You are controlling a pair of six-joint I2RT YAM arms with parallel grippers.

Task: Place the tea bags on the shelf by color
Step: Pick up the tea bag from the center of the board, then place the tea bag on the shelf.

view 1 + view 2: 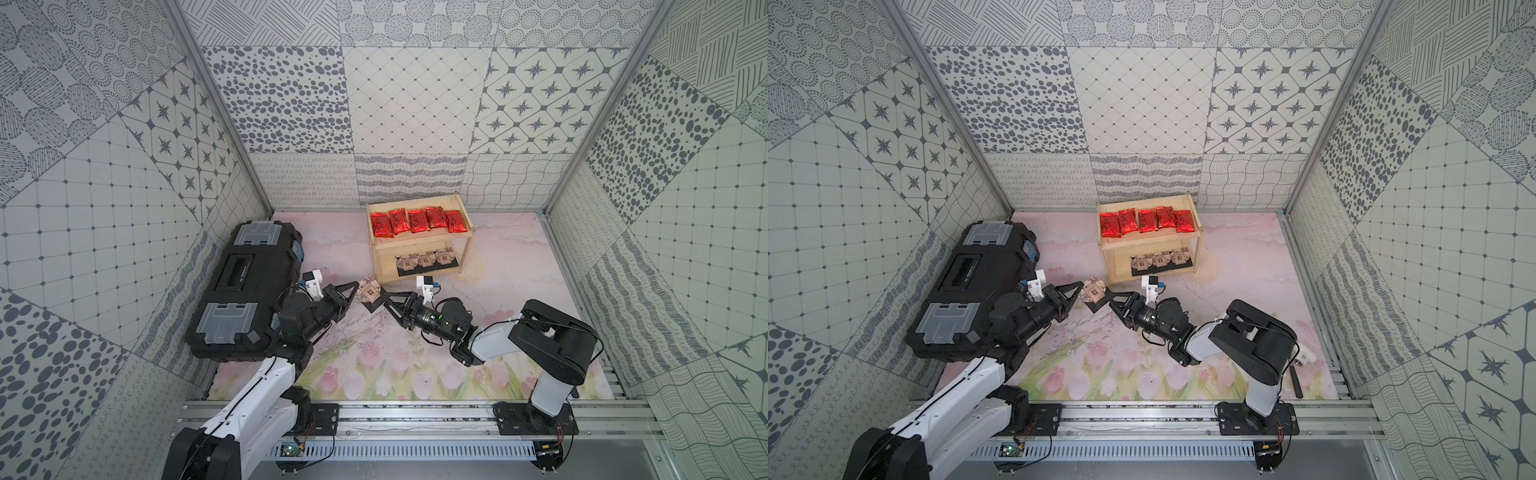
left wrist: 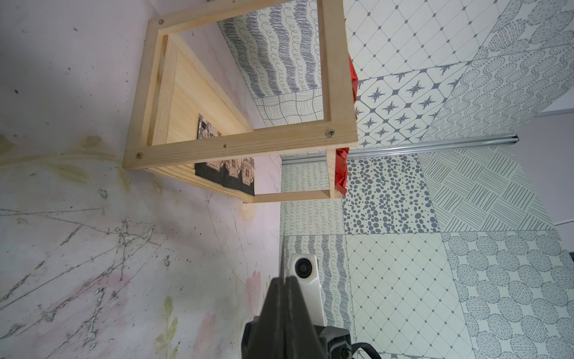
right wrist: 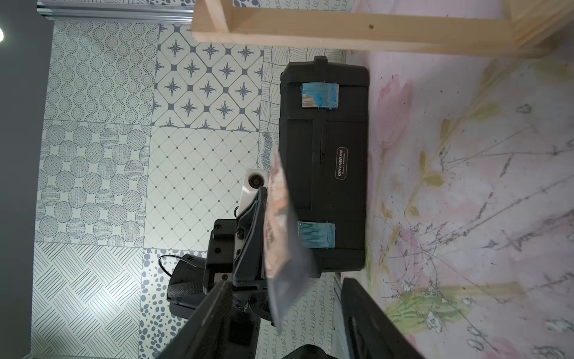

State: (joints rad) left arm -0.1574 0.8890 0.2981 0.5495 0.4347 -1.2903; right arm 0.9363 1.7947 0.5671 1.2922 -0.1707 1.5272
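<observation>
**Fig. One sachet held between the two grippers, before the shelf.**

The left gripper (image 1: 354, 287), jaws pressed together, pinches one corner of a flat black square tea-bag sachet with beige house print (image 1: 370, 295), held on edge. The sachet's opposite corner reaches between the spread jaws of the right gripper (image 1: 387, 300); contact there cannot be told. The pale wooden two-tier shelf (image 1: 415, 245), whose lower tier carries like black sachets (image 1: 424, 260), stands just beyond, nearer the right gripper.
</observation>
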